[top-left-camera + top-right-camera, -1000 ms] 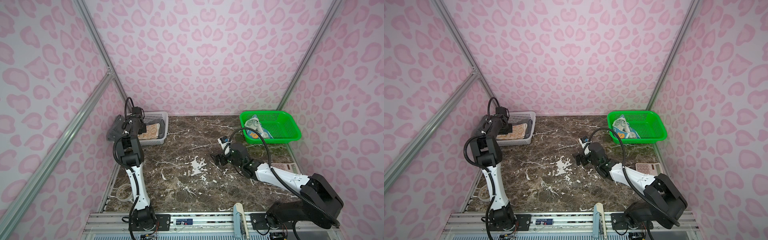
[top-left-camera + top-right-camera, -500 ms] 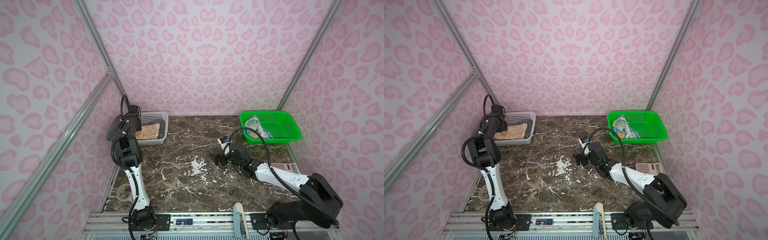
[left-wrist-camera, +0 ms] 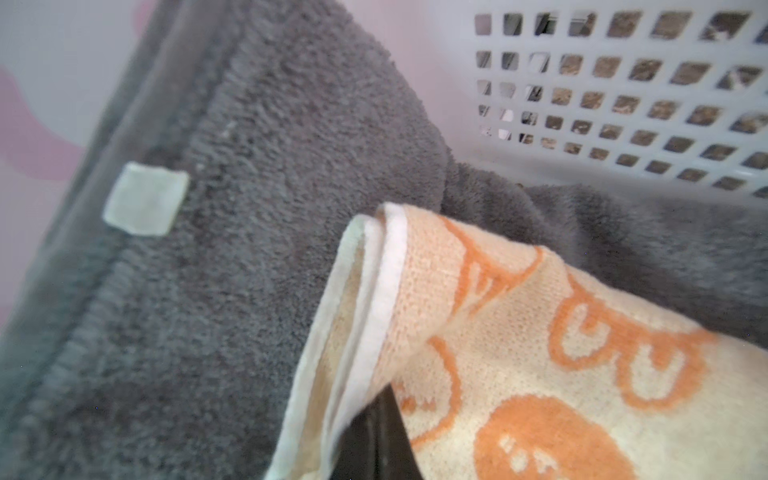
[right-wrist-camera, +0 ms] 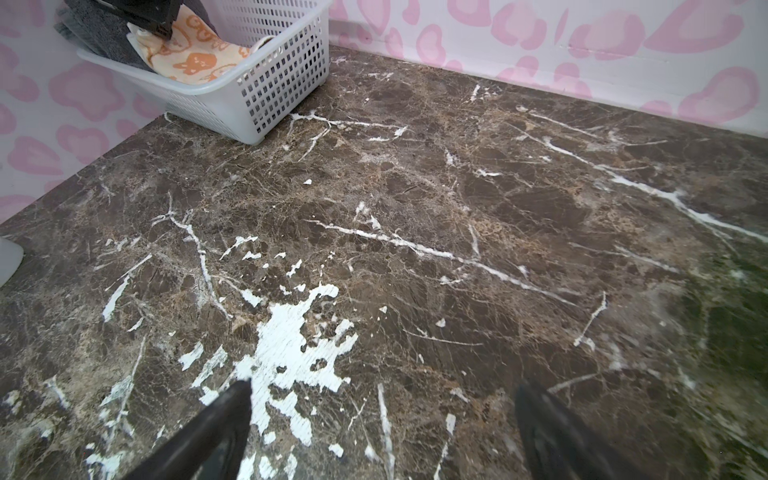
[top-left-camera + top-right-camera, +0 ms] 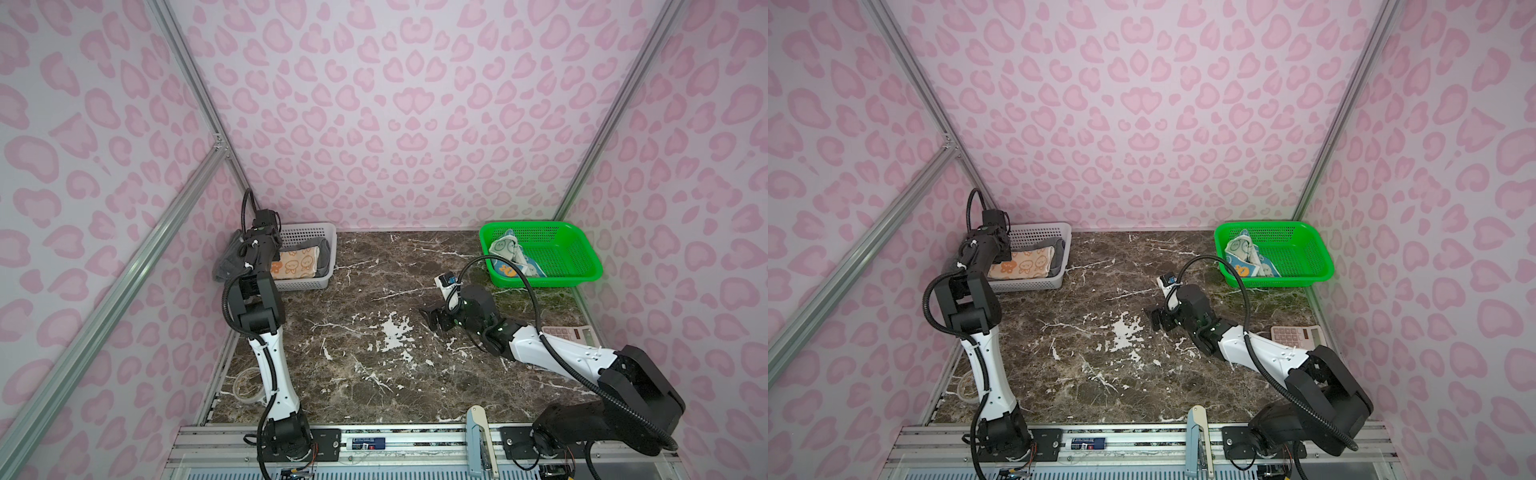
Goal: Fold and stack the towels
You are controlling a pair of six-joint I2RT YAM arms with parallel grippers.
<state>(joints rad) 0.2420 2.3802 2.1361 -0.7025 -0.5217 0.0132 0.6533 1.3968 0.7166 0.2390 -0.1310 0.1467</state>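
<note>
A white basket [image 5: 316, 282] at the back left holds two of the towels. The orange one [image 5: 297, 264] lies folded on the dark grey one [image 5: 226, 259], which hangs over the basket's left rim. My left gripper [image 3: 384, 415] reaches into that basket and is shut on the orange towel's [image 3: 540, 353] hemmed edge, with the dark grey towel [image 3: 249, 208] beneath. The blue towel [image 5: 509, 253] sits crumpled in a green basket [image 5: 582, 257] at the back right. My right gripper [image 4: 382, 399] hangs open and empty just above the bare marble, in both top views near the table's middle [image 5: 432, 318].
A calculator [image 5: 569, 334] lies at the table's right edge beside the right arm. A roll of clear tape [image 5: 247, 384] sits at the front left by the left arm's base. Pink patterned walls close the table on three sides.
My left gripper has shifted a little toward the basket's left end, and the orange towel now lies flatter. The right arm has not moved.
</note>
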